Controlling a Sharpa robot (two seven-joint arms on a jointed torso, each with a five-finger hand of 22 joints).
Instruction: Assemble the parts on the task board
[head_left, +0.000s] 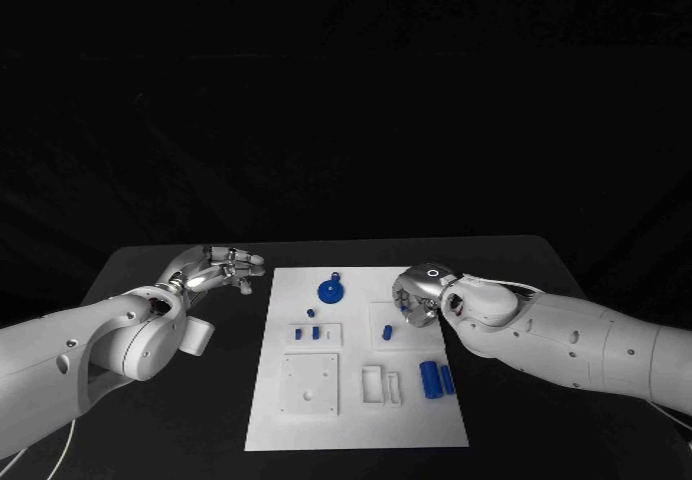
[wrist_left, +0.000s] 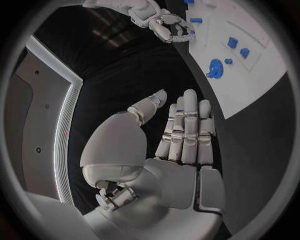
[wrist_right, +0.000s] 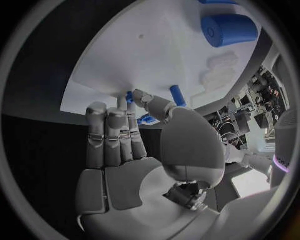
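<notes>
left hand (head_left: 216, 268) fingers straight, together, empty | right hand (head_left: 420, 296) fingers uncertain | large blue cylinder (head_left: 430, 379) lies lengthwise on task board (head_left: 361, 425)

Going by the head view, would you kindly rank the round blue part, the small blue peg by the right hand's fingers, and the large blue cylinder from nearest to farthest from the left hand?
From the left hand:
1. Round blue part, at the far end of the task board, on its left half.
2. Small blue peg, mid-board, beside the right hand.
3. Large blue cylinder, on the board's near right side.
</notes>
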